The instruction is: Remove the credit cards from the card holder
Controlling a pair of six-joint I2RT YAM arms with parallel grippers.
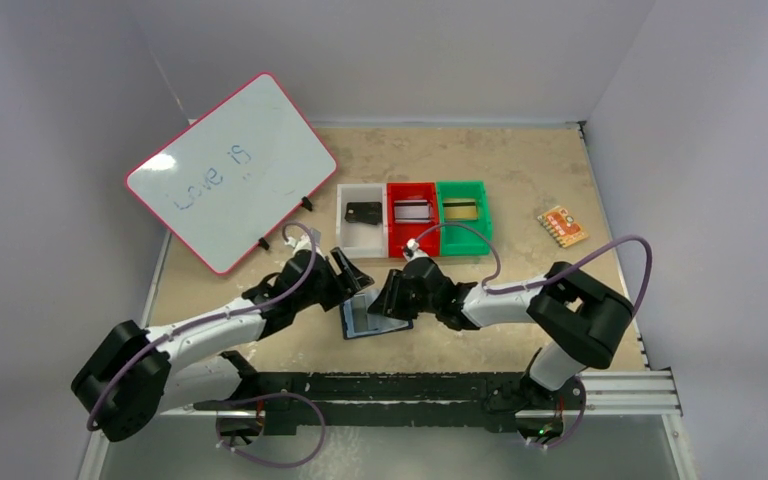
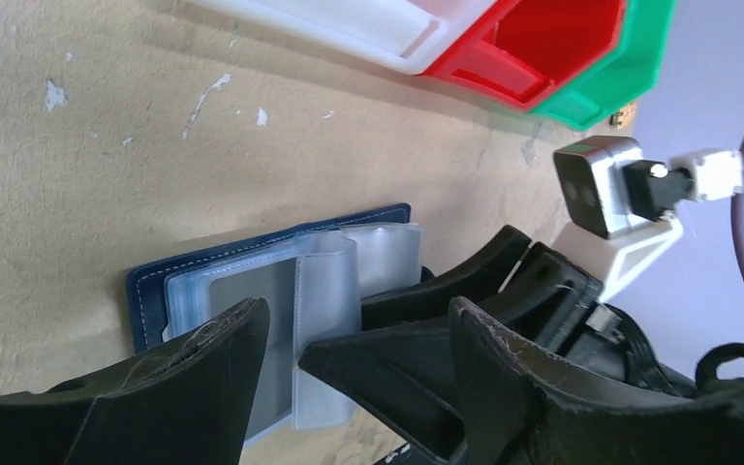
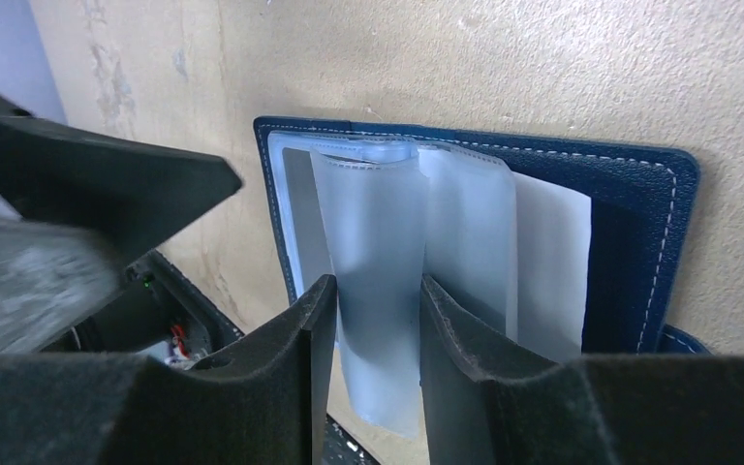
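The navy-blue card holder (image 1: 357, 320) lies open on the table between my two grippers, its clear plastic sleeves fanned up. In the right wrist view the card holder (image 3: 630, 242) shows stitched edges, and one clear sleeve (image 3: 373, 232) arches up between the fingers of my right gripper (image 3: 373, 291), whose jaws stand a narrow gap apart around it. My left gripper (image 2: 358, 308) is wide open above the holder's (image 2: 150, 291) back left side, with a finger of the right gripper reaching between its fingers. A grey card (image 2: 247, 291) shows inside a sleeve. My left gripper (image 1: 352, 275) and right gripper (image 1: 392, 298) nearly touch.
Three bins stand behind the holder: white (image 1: 345, 237) with a black item, red (image 1: 394, 240) and green (image 1: 485, 215), each with a card inside. An orange patterned piece (image 1: 561, 226) lies at the right. A pink-framed whiteboard (image 1: 230, 170) leans at the back left.
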